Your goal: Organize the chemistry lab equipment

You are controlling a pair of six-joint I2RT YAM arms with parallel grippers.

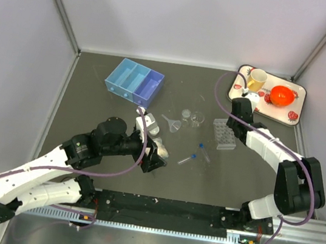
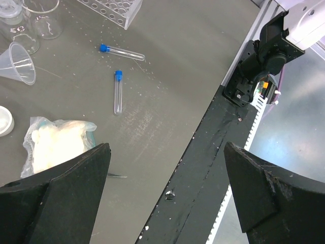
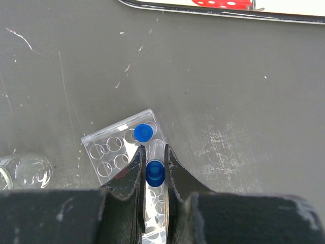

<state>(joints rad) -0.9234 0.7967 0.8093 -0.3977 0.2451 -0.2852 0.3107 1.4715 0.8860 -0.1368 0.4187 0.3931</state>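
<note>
- Top external view: the blue three-compartment tray sat at upper left-centre of the desk. The clear tube rack stood right of centre, with the clear funnel and tiny beakers between the two. The loose tubes lay flat just below centre. The right end effector hung over the rack's upper end, and the left end effector sat low at centre.
- Left wrist view: the left end effector was released, its fingers spread wide with nothing between them. The bag of white material lay at lower left, just beyond the left finger. Both loose blue-capped tubes lay apart from it, above centre.
- Right wrist view: the right end effector was clenched on a held tube, blue cap up, down in a well of the rack. A seated tube already stood in a well at the rack's upper corner, just beside the held one.
- Step in hand, as I judged it: racking the tubes, with one seated, one gripped and two left on the desk.
- The next move called for releasing the held tube, already down in its well, without nudging its neighbour or tipping the light rack. The left arm looked placed to take the bag.
</note>
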